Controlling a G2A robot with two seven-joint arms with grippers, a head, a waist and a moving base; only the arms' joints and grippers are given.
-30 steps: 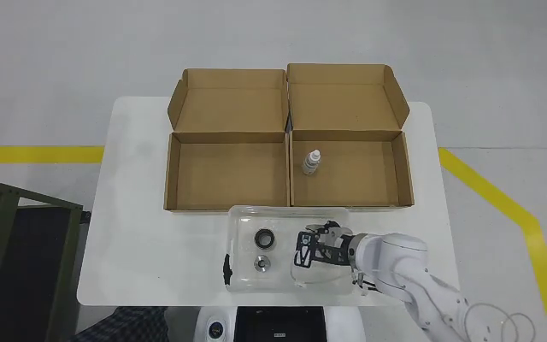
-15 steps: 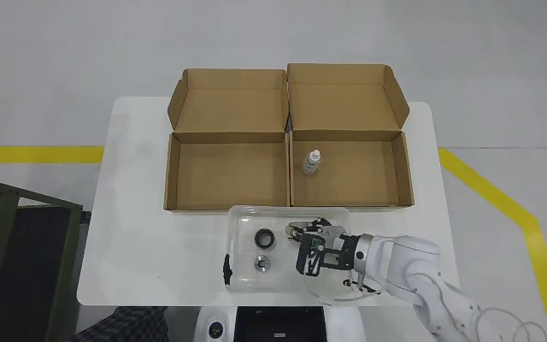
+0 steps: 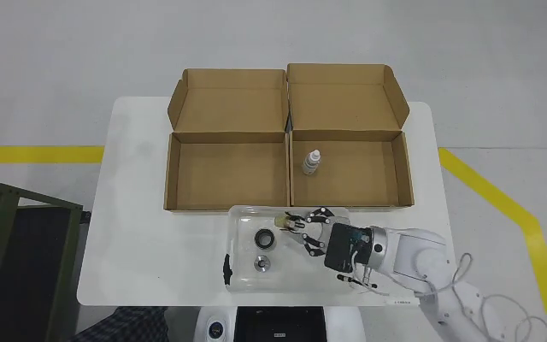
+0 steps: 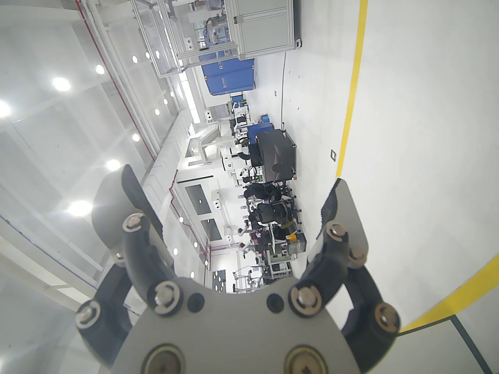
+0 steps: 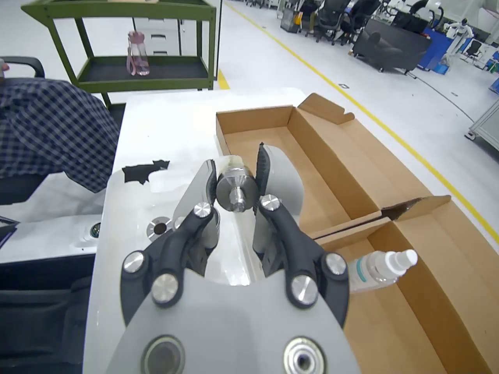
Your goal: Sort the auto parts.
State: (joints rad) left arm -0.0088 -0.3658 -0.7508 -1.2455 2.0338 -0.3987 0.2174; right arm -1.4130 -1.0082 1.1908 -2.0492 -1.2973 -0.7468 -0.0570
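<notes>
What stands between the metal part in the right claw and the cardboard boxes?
Nothing visible blocks it. The right claw holds the metal part over the clear tray; only the tray's far rim and the front walls of the boxes lie ahead. A bottle lies inside the right box.

A: Where is your left gripper (image 4: 232,180) pointing?
B: You're looking out over the hall. Its fingers (image 4: 345,219) are spread wide, a yellow line (image 4: 353,79) curves across the white floor (image 4: 421,118), and a glass-walled enclosure (image 4: 234,13) and blue cabinets (image 4: 230,75) stand farther off.
</notes>
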